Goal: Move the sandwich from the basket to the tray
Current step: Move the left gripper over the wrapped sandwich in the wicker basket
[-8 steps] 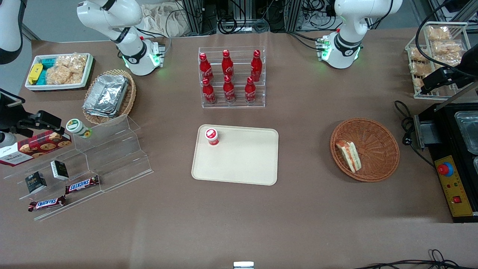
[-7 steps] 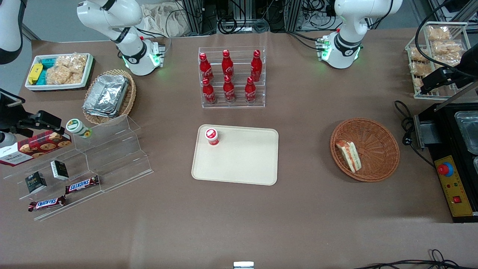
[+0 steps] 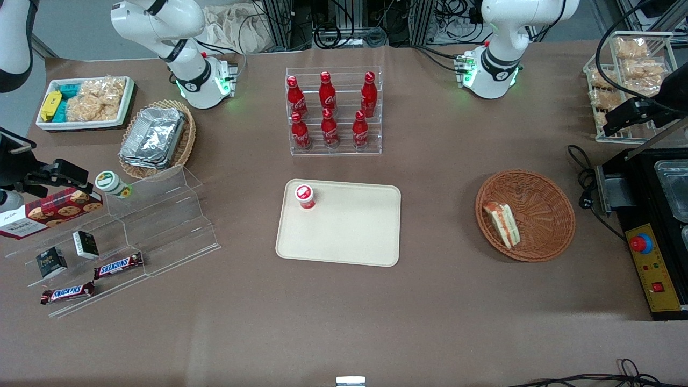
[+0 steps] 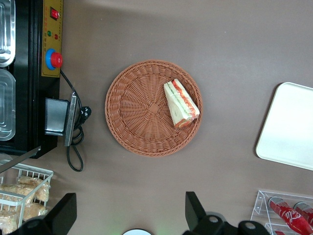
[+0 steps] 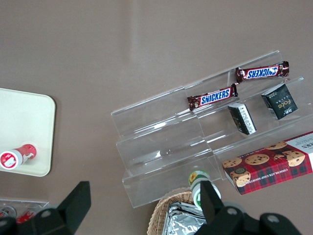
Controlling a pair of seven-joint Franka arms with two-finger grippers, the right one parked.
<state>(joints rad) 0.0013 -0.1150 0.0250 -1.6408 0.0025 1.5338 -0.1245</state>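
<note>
Meanwhile, gripper (image 4: 128, 220) open above basket (image 4: 132, 105).

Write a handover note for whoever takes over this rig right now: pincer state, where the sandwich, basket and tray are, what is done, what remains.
Pincer: open and empty, held high above the table beside the basket, toward the working arm's end.
Sandwich: lies in the basket, against the part of the rim nearest the tray. Not grasped.
Tray: mid-table, nearer the front camera than the rack of cola bottles. One red-capped bottle stands in a corner of it; the rest is bare.
Done: nothing yet on the sandwich.
Left: descend over the basket, grip the sandwich, lift it, carry it to the bare part of the tray, release.
</note>
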